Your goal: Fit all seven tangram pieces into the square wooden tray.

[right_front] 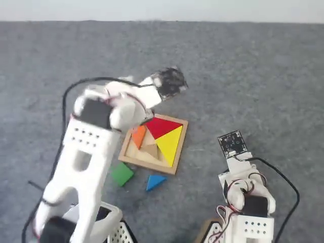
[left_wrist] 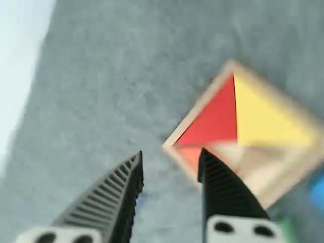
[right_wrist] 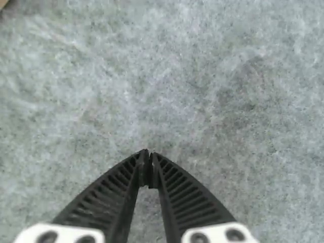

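Table [right_front: 263, 76]: grey felt across the whole high view
Left arm [right_front: 86, 152]: runs from lower left up to frame centre
Tray [right_front: 180, 148]: frame centre; we see a red triangle [right_front: 161, 126], yellow triangle [right_front: 171, 142] and orange piece [right_front: 138, 136] inside
Loose: green piece [right_front: 122, 173] and blue piece [right_front: 155, 181], just below the tray in the high view
Left gripper [left_wrist: 171, 153]: its wrist view shows us fingers apart, empty
Right gripper [right_wrist: 147, 154]: its wrist view shows fingers together over felt

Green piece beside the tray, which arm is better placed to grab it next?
Left, probably. The left gripper is open beside the tray, and the green piece lies on that arm's side of it. The right gripper is shut over carpet, farther off.
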Robot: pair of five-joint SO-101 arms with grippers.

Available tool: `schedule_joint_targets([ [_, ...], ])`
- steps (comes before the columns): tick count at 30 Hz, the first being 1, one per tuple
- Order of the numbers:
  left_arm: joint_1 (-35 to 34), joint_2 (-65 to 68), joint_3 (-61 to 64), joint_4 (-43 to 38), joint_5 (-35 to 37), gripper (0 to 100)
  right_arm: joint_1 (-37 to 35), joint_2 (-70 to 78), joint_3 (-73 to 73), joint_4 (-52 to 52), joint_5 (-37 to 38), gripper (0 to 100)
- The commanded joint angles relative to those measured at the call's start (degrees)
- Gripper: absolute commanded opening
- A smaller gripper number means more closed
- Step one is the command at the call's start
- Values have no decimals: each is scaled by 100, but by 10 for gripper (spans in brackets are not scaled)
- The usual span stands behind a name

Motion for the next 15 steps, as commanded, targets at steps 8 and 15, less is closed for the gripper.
schedule_joint_targets([
  [8, -281, -457, 3609, -3314, 2084, 166, -22, -92, 97, 13, 44, 8],
  [15, -396, -387, 3820, -3587, 1846, 166, -22, -92, 97, 13, 44, 8],
])
